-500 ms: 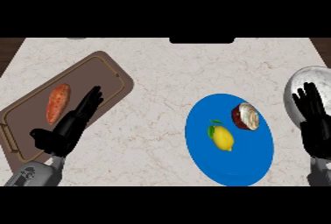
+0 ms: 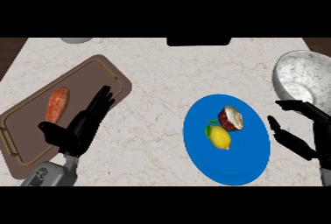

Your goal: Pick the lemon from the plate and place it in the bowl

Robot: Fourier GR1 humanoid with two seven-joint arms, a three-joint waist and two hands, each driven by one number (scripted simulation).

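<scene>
On the blue plate (image 2: 249, 168), an unlabelled lemon (image 2: 220, 138) beside a cupcake (image 2: 231, 118)

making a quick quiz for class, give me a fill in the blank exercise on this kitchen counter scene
1. The yellow lemon lies on a round ____ plate.
2. The orange sweet potato lies on the brown ____ board.
3. The speckled grey bowl stands to the plate's ____.
4. Beside the lemon sits a frosted ____.

Missing words: blue; cutting; right; cupcake
</scene>
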